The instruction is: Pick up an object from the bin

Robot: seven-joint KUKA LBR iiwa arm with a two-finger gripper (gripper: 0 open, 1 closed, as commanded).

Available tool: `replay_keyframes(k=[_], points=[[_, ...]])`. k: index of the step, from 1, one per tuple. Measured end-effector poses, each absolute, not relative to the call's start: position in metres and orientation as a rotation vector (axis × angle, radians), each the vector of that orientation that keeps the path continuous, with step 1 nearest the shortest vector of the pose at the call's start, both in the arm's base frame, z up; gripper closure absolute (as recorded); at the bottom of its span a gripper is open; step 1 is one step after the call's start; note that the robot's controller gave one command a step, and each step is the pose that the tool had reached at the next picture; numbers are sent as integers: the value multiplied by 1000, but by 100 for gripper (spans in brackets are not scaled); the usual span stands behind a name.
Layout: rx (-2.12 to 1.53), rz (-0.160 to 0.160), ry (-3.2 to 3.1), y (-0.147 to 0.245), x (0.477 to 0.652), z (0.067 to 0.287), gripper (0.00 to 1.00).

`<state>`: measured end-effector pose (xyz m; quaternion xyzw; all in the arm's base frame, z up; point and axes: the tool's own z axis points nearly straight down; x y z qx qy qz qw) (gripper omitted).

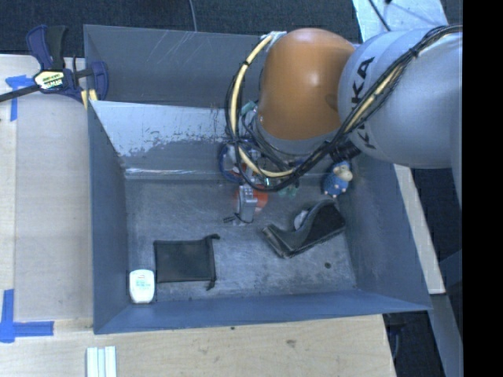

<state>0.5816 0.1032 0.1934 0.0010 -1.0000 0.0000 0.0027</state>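
Observation:
My gripper (247, 204) hangs below the orange dome near the middle of the bin, low over the floor toward the back wall. A small red-orange thing (259, 198) shows right beside it, touching or just behind it; I cannot tell if it is held. A black curved thing with a grey inner part (308, 229) lies on the floor just right of the gripper. A small blue and yellow thing (338, 180) sits by the right wall, partly under the arm.
A flat black square pouch (185, 261) lies at the front left of the floor. A small white case with a green label (141, 285) rests in the front left corner beside it. The arm and its cables cover the back right of the bin.

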Motion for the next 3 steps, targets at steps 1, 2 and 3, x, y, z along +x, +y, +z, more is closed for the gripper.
replay_keyframes(k=[1,2,3], points=[[147,0,-3133,166,546,65,0],[138,-3,-3143,164,550,71,100],[166,-4,-3149,171,553,225,100]])
